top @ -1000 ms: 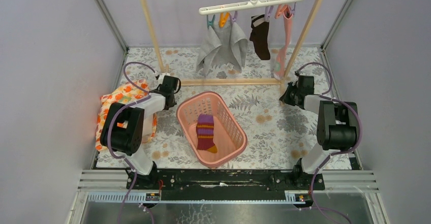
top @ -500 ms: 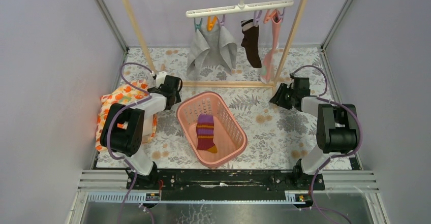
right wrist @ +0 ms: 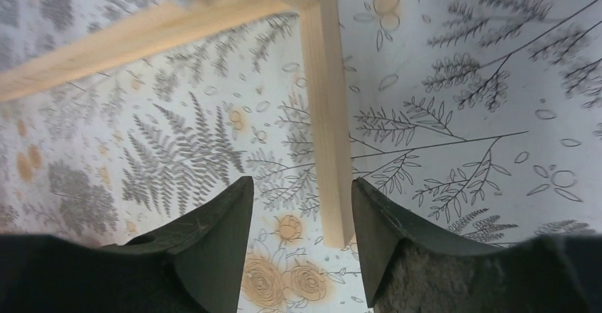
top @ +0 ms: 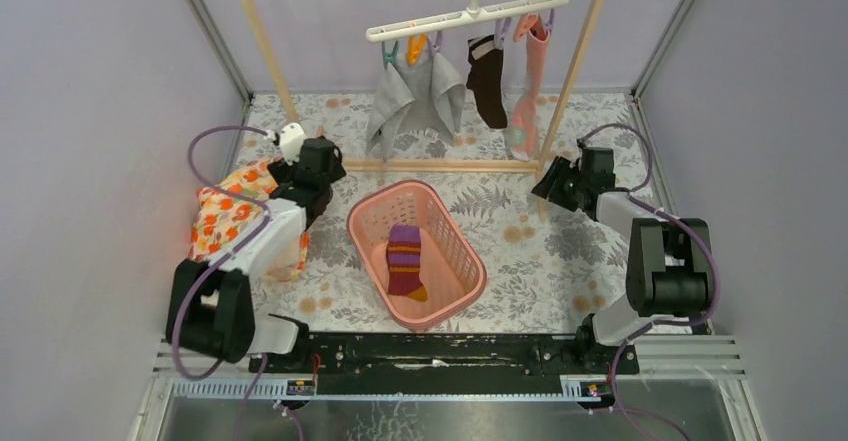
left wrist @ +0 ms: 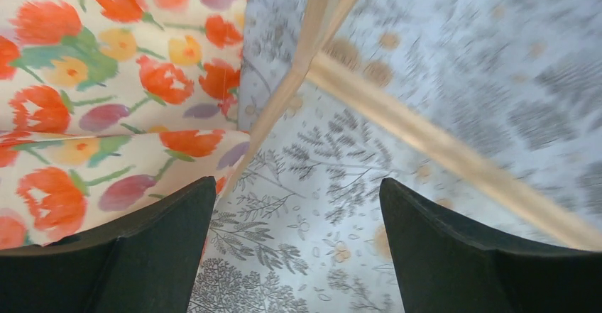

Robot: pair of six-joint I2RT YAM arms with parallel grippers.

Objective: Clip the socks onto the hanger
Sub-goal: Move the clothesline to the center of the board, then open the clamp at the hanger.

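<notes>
Left gripper (left wrist: 298, 256) is gaping wide and right gripper (right wrist: 299, 253) is about half open, both empty; the right is hovering over the rack foot (right wrist: 326, 114), and a bump there risks swinging the hanger (top: 467, 16).

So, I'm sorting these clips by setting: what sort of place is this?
Probably a lab robot cell staged as a laundry corner: plain walls enclose a floral-covered table, a wooden rack carries a white clip hanger, and a pink basket holds a striped sock.
</notes>
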